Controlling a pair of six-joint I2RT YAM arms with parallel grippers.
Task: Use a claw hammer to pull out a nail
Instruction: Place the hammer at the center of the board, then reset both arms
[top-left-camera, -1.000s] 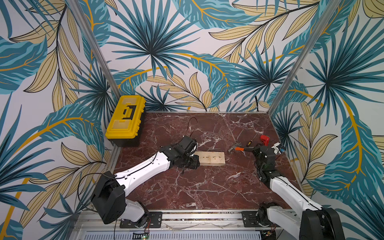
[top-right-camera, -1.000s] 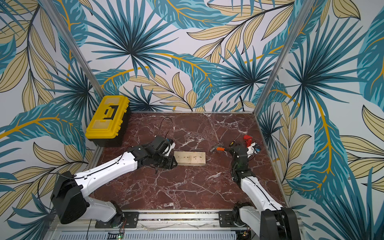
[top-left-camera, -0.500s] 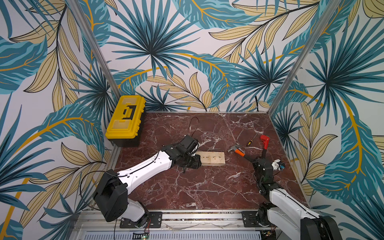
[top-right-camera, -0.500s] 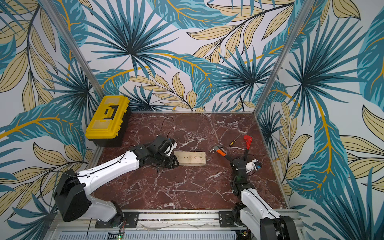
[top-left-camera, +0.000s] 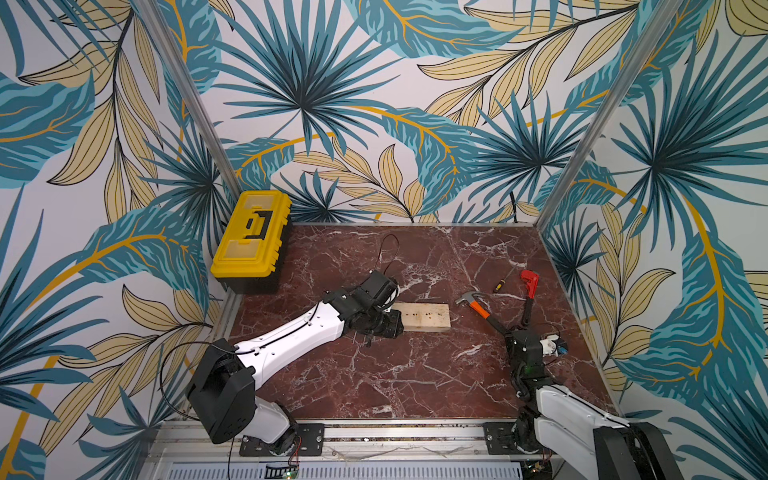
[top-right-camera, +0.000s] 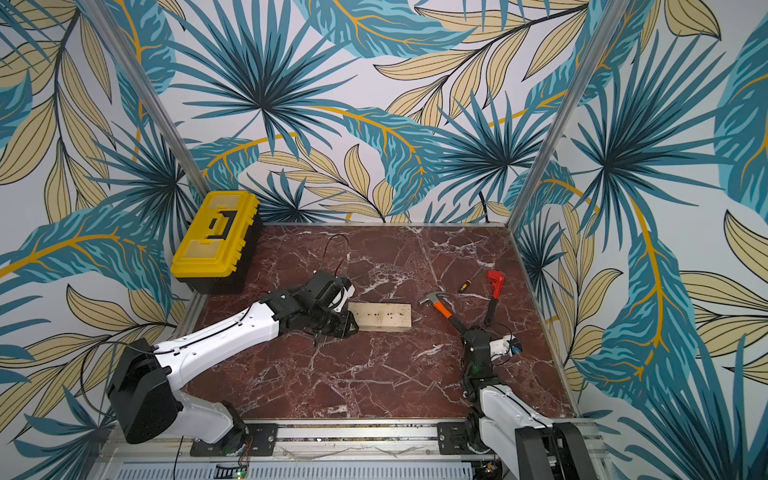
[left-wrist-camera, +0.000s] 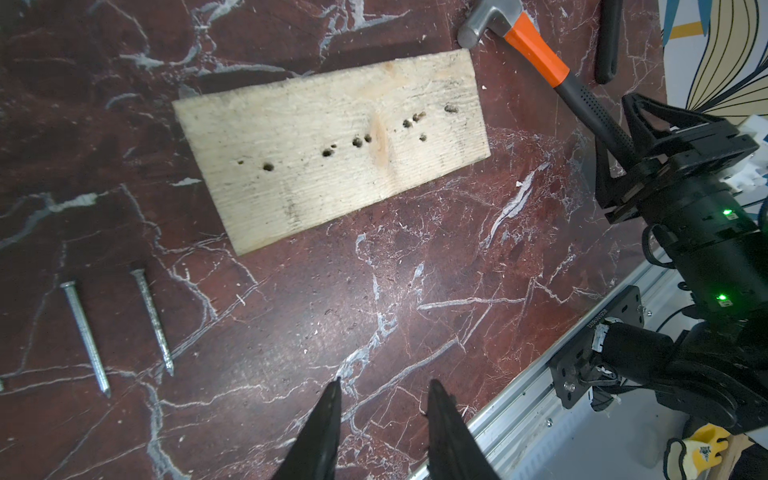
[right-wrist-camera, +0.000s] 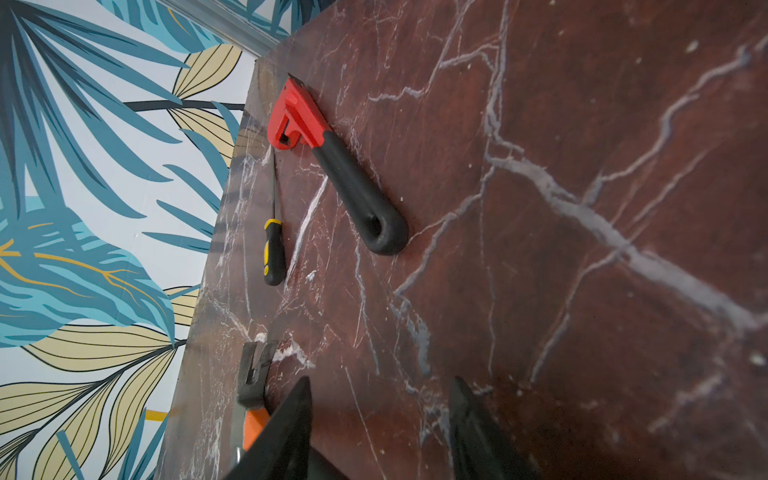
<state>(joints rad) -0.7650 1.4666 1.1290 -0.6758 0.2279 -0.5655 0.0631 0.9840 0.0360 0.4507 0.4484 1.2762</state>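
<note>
The right tool (right-wrist-camera: 381, 382) stands spread: bare marble shows between its two black, tapered fingers (right-wrist-camera: 291, 428), and it pinches nothing. The claw hammer (top-left-camera: 482, 311) lies flat on the tabletop (top-left-camera: 395, 374) at 3 o'clock of the wooden board (top-left-camera: 424, 317). Its head points toward 10 o'clock and its handle runs toward 4 o'clock, up to the right tool. In the right wrist view the forked claw and orange shaft sit outside the gap, just beside one finger. That finger covers part of the shaft, so contact cannot be told.

The left tool (left-wrist-camera: 385, 381) is parted too, more narrowly, and empty, at the board's 9 o'clock end.

The hammer head is dull grey steel, the shaft faceted orange, the grip dimpled black rubber. The board is pale, rough-grained and rectangular, with a ragged row of dark holes. Two ridged steel nails (left-wrist-camera: 85, 336) lie loose on the veined red marble in the left wrist view.

At 2 o'clock of the hammer lie a red-headed scraper (right-wrist-camera: 345, 183) with a looped black handle and a slim yellow-and-black screwdriver (right-wrist-camera: 274, 253). A yellow toolbox (top-left-camera: 249, 237) on a black base fills the 10 o'clock corner.
</note>
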